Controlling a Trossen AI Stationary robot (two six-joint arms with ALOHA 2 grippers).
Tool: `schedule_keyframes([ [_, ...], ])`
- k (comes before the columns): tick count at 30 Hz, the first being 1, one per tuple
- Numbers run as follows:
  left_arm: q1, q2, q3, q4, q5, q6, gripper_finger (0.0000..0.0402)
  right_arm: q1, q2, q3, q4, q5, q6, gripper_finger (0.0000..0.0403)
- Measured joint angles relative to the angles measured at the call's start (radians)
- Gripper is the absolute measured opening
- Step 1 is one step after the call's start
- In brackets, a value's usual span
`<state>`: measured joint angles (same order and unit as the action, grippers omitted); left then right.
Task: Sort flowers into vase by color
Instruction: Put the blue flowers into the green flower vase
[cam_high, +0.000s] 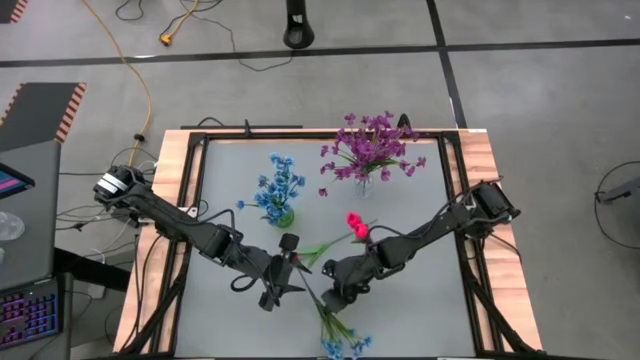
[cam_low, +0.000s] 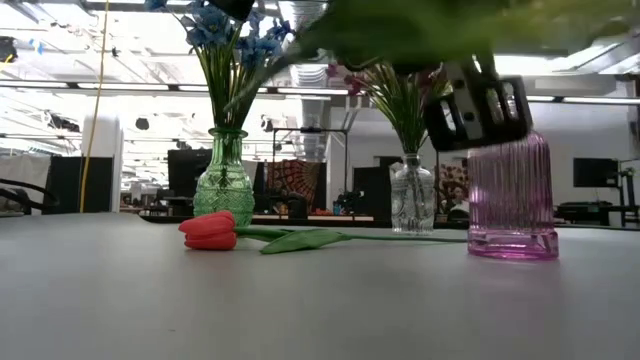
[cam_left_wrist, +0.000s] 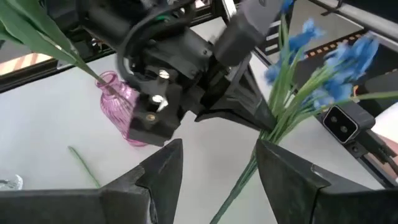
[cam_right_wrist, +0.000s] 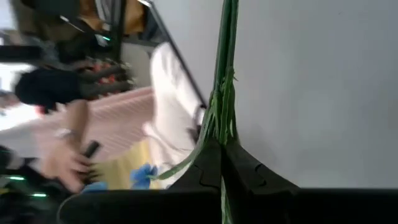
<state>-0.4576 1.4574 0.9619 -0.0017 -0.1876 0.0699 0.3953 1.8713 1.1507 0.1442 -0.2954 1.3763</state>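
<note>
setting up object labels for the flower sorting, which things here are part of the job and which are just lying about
Job:
blue sprig, right gripper shut on its stems
left gripper, open
pink-red tulip
green vase
clear vase
pink vase

Lying about:
orange cable
keyboard

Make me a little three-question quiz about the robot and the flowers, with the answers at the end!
1. True or false: the right gripper is shut on the blue flower sprig.
2. Which flower lies flat on the table? A) purple B) pink-red tulip C) blue
3. Fill in: the left gripper has its fingers ____.

Key
1. True; it pinches the green stems.
2. B; the pink-red tulip lies beside the pink vase, while the green vase holds blue flowers and the clear vase holds purple ones.
3. Open, with nothing between them.
</note>
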Motion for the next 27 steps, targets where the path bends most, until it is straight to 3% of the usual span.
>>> schedule_keyframes([
  [15, -0.028, 0.000, 0.000, -0.020, 0.027, 0.141, 0.0172, -0.067, -0.001, 0.000, 0.251, -0.030, 0.346, 0.0029],
  [27, -0.062, 0.000, 0.000, -0.039, 0.025, 0.172, 0.0169, -0.077, -0.002, 0.000, 0.285, -0.045, 0.431, 0.0032],
])
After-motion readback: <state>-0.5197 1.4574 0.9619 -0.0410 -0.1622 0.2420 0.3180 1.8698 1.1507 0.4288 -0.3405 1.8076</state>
